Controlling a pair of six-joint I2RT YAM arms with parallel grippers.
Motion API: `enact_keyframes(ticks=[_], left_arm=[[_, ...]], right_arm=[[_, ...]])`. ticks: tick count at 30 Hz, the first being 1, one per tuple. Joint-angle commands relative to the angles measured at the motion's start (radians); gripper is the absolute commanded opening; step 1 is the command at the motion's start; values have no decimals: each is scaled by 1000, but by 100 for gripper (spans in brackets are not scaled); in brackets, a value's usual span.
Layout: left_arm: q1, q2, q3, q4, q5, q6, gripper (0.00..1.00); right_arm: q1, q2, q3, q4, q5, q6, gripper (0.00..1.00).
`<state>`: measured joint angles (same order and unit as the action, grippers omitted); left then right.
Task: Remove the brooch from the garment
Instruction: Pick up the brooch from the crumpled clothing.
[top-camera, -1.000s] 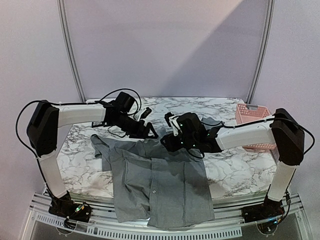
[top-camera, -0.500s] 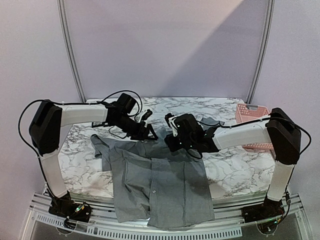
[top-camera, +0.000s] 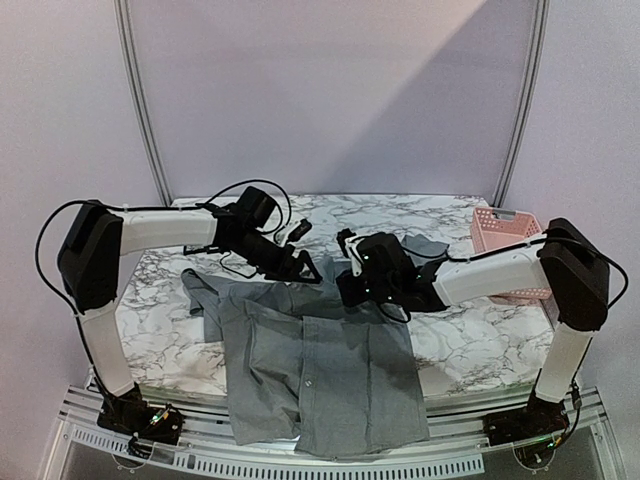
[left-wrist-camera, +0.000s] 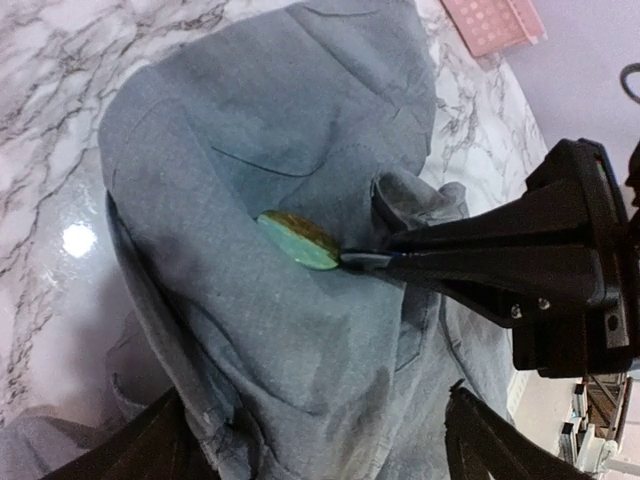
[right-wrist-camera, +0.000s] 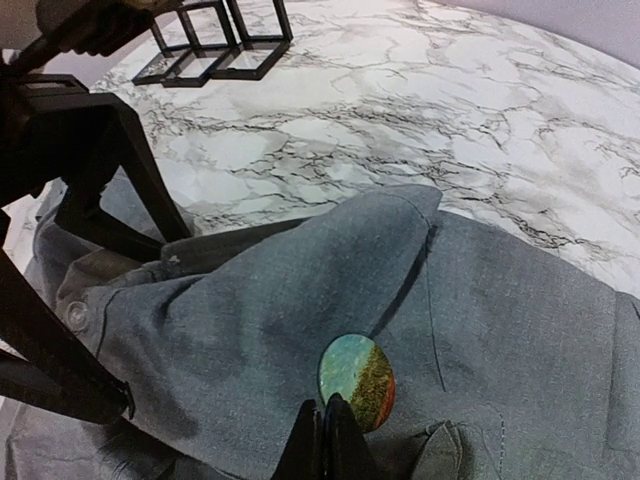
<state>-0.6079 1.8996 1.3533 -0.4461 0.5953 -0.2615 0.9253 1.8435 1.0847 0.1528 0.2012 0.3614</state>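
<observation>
My right gripper (right-wrist-camera: 325, 432) is pinched shut on the brooch (right-wrist-camera: 357, 382), low centre of the right wrist view, on the grey shirt (right-wrist-camera: 500, 320). My left gripper (left-wrist-camera: 322, 425) is spread apart.

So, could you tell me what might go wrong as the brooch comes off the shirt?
1. The right gripper seems to pinch only the edge of the brooch, so it may slip off when pulled.
2. The brooch sits on the shirt, and the left gripper is open, not clamping it; a pull could drag or strain the shirt.
3. Both grippers work close together and might collide.
</observation>
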Motion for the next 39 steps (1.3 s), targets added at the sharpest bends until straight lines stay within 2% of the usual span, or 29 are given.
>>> enact_keyframes(ticks=[1, 5, 11, 20, 28, 32, 39], left_arm=[[-25, -55, 3, 22, 33, 53, 88], [-35, -67, 0, 33, 32, 68, 90], [-38, -135, -41, 89, -52, 93, 93], [-76, -110, -42, 147, 71, 197, 93], [-62, -90, -140, 313, 193, 220, 80], [-62, -44, -131, 324, 237, 224, 75], [-63, -20, -114, 331, 189, 257, 73]], right_arm=[[-23, -75, -73, 123, -113, 37, 0], [-35, -119, -126, 196, -175, 40, 0], [-38, -151, -158, 248, -269, 25, 0], [-63, -158, -170, 293, -397, 13, 0], [-116, -170, -227, 364, -513, 28, 0], [-131, -174, -245, 381, -562, 35, 0], [-144, -167, -251, 396, -628, 30, 0]])
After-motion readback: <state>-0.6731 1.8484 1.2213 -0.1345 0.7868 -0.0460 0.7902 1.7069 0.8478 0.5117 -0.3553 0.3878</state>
